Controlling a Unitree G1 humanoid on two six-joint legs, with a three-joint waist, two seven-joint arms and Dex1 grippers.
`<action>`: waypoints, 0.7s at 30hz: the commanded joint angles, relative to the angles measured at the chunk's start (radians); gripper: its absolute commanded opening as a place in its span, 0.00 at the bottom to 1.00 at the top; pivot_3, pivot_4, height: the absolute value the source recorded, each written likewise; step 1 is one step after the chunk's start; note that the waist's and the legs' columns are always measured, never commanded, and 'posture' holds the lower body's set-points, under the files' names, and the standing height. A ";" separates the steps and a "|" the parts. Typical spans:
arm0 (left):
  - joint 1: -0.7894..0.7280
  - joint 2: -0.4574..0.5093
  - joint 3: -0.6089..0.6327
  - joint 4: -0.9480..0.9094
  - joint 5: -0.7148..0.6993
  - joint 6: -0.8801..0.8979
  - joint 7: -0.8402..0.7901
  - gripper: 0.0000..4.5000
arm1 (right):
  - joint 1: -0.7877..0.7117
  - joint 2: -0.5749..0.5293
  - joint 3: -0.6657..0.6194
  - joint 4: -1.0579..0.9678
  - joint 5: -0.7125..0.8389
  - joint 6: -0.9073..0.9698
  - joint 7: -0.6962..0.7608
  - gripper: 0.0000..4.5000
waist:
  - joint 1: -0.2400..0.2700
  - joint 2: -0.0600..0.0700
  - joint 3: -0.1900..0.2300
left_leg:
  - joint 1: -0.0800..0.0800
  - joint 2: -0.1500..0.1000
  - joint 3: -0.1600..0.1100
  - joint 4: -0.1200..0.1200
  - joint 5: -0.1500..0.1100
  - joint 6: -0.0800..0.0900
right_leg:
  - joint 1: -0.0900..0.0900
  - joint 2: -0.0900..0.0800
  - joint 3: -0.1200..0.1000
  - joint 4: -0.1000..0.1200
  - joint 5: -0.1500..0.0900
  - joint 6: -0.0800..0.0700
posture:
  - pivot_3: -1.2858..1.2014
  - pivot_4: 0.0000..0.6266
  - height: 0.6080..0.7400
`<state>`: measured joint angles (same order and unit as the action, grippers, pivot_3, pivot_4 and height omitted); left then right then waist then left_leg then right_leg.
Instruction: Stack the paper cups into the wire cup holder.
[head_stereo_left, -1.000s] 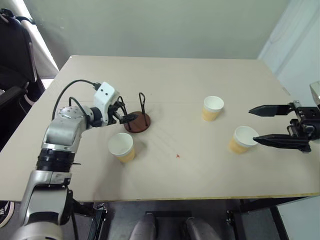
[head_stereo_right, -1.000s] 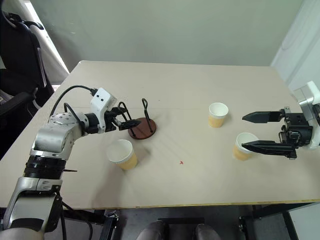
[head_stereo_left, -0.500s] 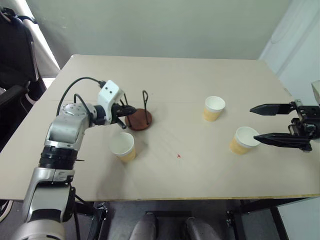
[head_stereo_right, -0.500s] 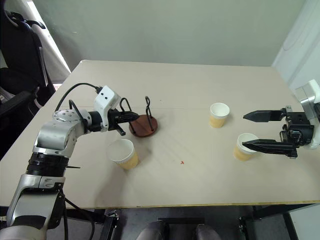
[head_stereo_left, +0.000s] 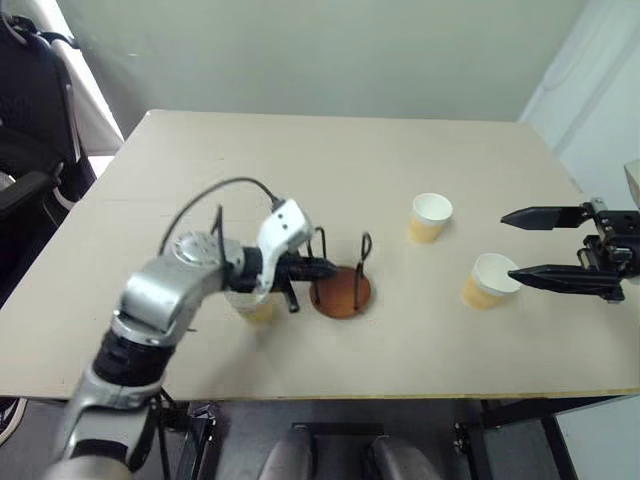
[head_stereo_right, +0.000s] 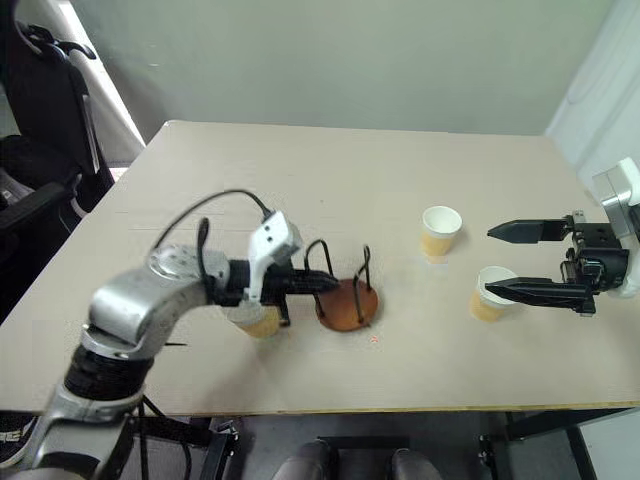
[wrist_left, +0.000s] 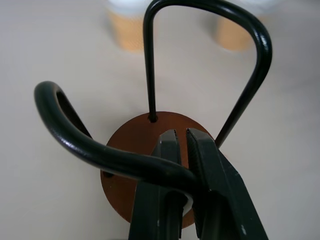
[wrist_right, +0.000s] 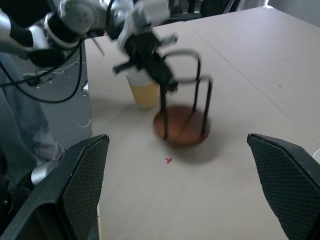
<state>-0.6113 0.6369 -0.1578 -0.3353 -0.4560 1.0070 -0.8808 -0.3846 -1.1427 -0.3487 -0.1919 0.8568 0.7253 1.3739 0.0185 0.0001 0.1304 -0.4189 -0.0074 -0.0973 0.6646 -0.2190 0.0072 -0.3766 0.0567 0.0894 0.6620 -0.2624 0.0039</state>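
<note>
Table (head_stereo_left: 330, 160) of pale tan wood carries everything here, with a grey wall behind it and a dark chair (head_stereo_left: 30, 110) off its far left corner. Next in bulk comes the left arm, a silver and white limb with a looping black cable, reaching in over the front left part of the table and pointing toward the right. Its left gripper (head_stereo_left: 318, 268) has the two black fingers (wrist_left: 172, 170) pressed together around one of the thin black wire loops of the wire cup holder (head_stereo_left: 341, 292), gripping that loop high up near its top bend, as the left wrist view shows. The holder is held just above the table near the front edge, about midway across, its round reddish-brown wooden base off the surface and its loops upright. Over at the right edge of the table the right gripper (head_stereo_left: 545, 243) hangs with its long black fingers spread wide apart, pointing left and holding nothing; the lower finger lies close beside a cup. Three paper cups stand upright with their mouths up. One paper cup (head_stereo_right: 258, 320) sits just behind the left wrist, mostly hidden by it, just to the left of the holder. A second cup (head_stereo_left: 429, 217) stands alone farther back and to the right of the holder, well apart from it. The third cup (head_stereo_left: 486, 280) stands nearer the right edge, just beside the open right fingers. A tiny red mark (head_stereo_right: 375, 340) shows on the tabletop close to the holder's base.
</note>
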 joint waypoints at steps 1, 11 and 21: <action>0.004 -0.031 0.002 -0.052 -0.020 0.023 0.050 0.00 | -0.010 -0.015 -0.034 -0.015 0.005 -0.009 -0.001 1.00 | 0.000 0.000 0.000 | 0.000 0.000 0.000 0.000 0.000 0.001 | 0.000 0.000 0.000 0.000 0.000 0.000 | 0.52 0.24 1.00; 0.009 -0.097 -0.065 -0.077 -0.027 0.049 0.118 0.00 | -0.003 -0.029 -0.044 -0.026 0.014 0.006 0.002 1.00 | 0.001 0.000 0.000 | 0.002 0.000 0.000 0.001 -0.001 0.001 | 0.002 0.000 0.000 0.000 0.000 0.001 | 0.52 0.24 1.00; -0.003 -0.066 -0.177 -0.097 0.008 0.056 0.124 0.00 | 0.005 -0.021 -0.039 -0.029 0.006 -0.003 -0.008 1.00 | 0.002 0.000 0.000 | 0.005 -0.001 0.000 0.001 -0.002 0.003 | 0.006 0.000 0.000 -0.001 0.000 0.001 | 0.52 0.24 1.00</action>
<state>-0.6128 0.5606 -0.2989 -0.4231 -0.4656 1.0513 -0.7565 -0.3732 -1.1516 -0.3488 -0.2056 0.8578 0.7295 1.3719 0.0210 0.0003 0.1302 -0.4132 -0.0081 -0.0970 0.6652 -0.2210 0.0105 -0.3699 0.0564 0.0896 0.6611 -0.2622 0.0049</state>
